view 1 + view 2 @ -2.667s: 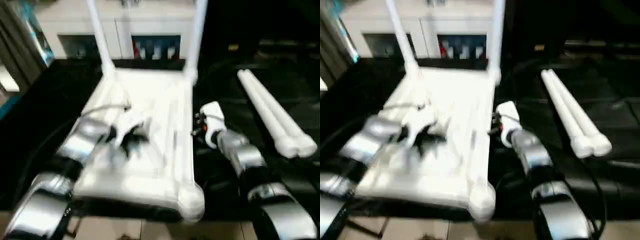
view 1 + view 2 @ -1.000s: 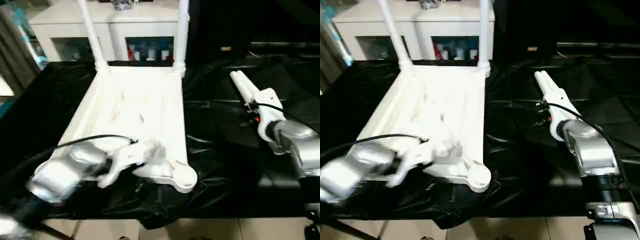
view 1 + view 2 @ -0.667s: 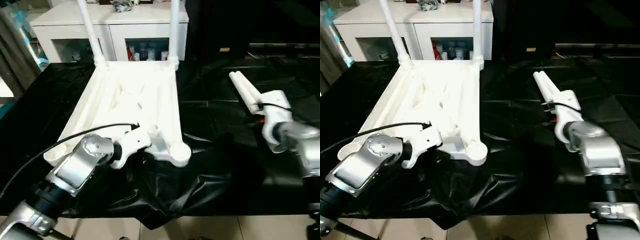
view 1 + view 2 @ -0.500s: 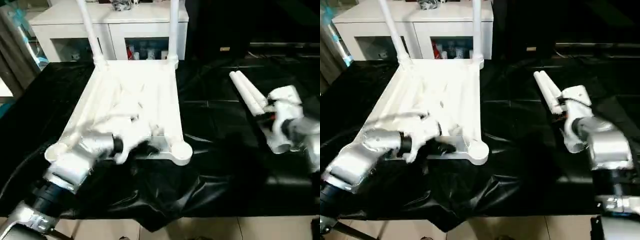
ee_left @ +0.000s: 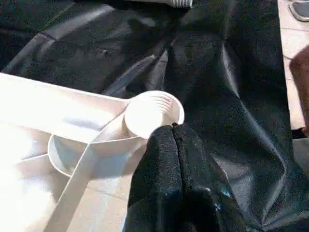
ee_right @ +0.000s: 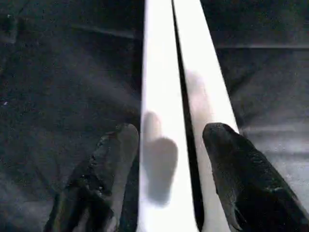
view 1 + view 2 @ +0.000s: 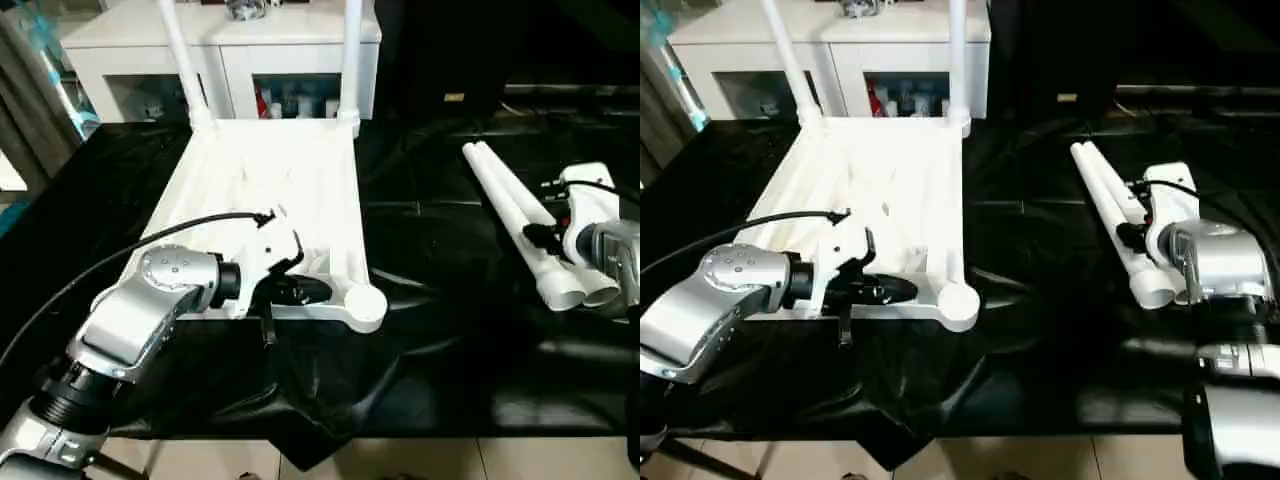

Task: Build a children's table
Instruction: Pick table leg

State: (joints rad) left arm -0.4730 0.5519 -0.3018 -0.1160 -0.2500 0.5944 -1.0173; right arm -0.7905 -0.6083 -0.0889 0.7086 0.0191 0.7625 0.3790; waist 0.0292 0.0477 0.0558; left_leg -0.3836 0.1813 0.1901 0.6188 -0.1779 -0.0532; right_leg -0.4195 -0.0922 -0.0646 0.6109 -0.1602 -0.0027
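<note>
A black plastic sheet [image 7: 430,340] covers the workbench, with a white cabinet [image 7: 230,60] behind. Your table [image 7: 270,190] lies upside down, two legs already standing at its far corners. The left gripper [image 5: 175,145], fingers pressed together, rests just left of the empty near corner socket [image 5: 153,112]. The right gripper [image 6: 166,145] is spread wide, apparently straddling both loose legs [image 6: 181,72] lying side by side. Close now and you may pinch both, or roll one away across the slippery sheet.
</note>
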